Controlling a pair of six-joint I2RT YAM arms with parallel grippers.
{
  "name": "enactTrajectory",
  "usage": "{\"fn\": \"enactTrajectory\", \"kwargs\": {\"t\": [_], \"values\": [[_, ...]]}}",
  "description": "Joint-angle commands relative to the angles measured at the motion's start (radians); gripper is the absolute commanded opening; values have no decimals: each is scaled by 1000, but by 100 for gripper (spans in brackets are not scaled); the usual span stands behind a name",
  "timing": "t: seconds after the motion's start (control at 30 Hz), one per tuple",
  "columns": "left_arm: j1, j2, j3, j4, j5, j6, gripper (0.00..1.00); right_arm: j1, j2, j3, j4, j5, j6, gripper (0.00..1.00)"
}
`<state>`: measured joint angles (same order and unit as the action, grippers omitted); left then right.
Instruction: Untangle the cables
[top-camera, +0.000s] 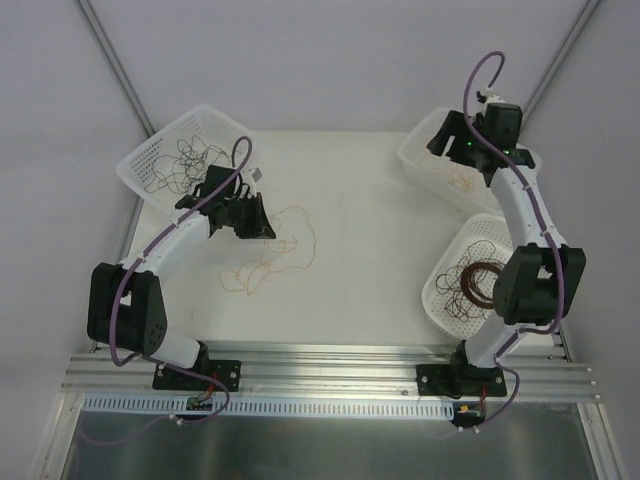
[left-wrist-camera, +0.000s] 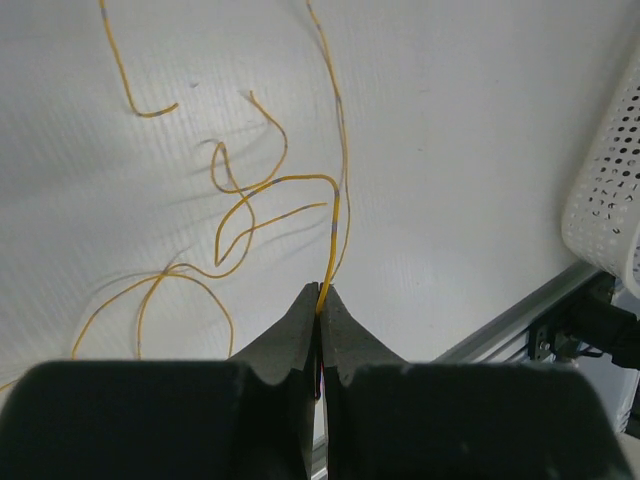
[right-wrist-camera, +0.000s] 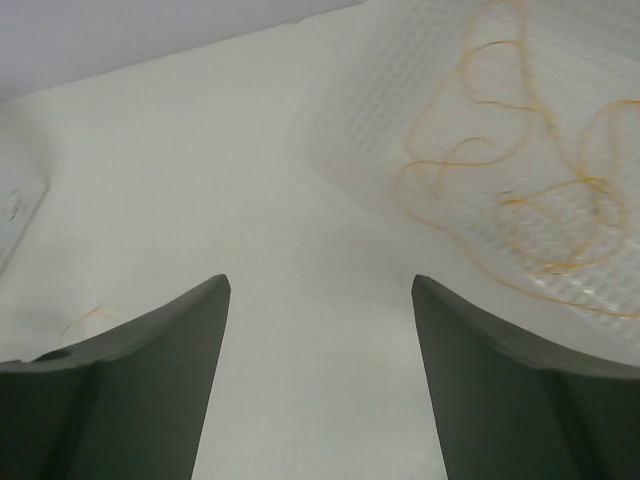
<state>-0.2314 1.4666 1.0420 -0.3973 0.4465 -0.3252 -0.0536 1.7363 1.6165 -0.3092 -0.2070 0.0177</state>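
Thin yellow-tan cables (top-camera: 283, 250) lie in loose loops on the white table, to the right of my left gripper (top-camera: 256, 224). In the left wrist view my left gripper (left-wrist-camera: 322, 292) is shut on one yellow cable (left-wrist-camera: 337, 205), which runs up from the fingertips; other yellow strands (left-wrist-camera: 240, 215) curl on the table beyond. My right gripper (top-camera: 443, 137) is open and empty at the far right, over the edge of a white basket (top-camera: 418, 160). In the right wrist view, my right gripper (right-wrist-camera: 320, 285) has wide-apart jaws, and yellow strands (right-wrist-camera: 520, 195) lie in that basket.
A white basket (top-camera: 140, 165) at the far left holds dark, thin tangled strands (top-camera: 190, 160). A white basket (top-camera: 440, 275) at the near right holds a dark-brown ring coil (top-camera: 478, 285). An aluminium rail (top-camera: 330, 360) runs along the near edge. A basket wall (left-wrist-camera: 610, 200) shows right of my left gripper.
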Motion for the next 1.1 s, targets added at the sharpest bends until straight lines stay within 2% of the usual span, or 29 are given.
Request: {"fn": "enactTrajectory", "kwargs": {"t": [0.0, 0.03, 0.13, 0.3, 0.43, 0.6, 0.7, 0.73, 0.8, 0.83, 0.97, 1.07], "values": [[-31, 8, 73, 17, 61, 9, 0, 142, -142, -102, 2, -107, -35, 78], [-45, 8, 98, 17, 66, 9, 0, 197, -150, -128, 25, -168, -30, 78], [-75, 18, 145, 18, 75, 0, 0, 308, -153, -207, 32, -221, -22, 78], [-143, 80, 236, 17, 58, -17, 0, 406, -185, -351, 68, -183, 5, 77], [-227, 156, 321, 23, 32, -23, 0, 414, -302, -437, 98, -38, 1, 77], [-351, 258, 368, 26, 29, -29, 9, 414, -411, -487, 75, 116, -74, 77], [-370, 253, 363, 26, 8, -20, 31, 414, -448, -503, 55, 135, -93, 78], [-368, 236, 348, 28, -15, -12, 44, 416, -454, -504, 42, 126, -96, 78], [-370, 215, 320, 28, -37, 21, 55, 417, -462, -518, 32, 101, -96, 78], [-370, 189, 311, 26, -48, 37, 65, 417, -462, -523, 28, 92, -94, 78], [-370, 109, 242, 26, -124, 90, 86, 434, -442, -527, 7, 44, -105, 78], [-365, 41, 181, 26, -166, 115, 93, 448, -423, -530, 8, 21, -101, 77]]}}
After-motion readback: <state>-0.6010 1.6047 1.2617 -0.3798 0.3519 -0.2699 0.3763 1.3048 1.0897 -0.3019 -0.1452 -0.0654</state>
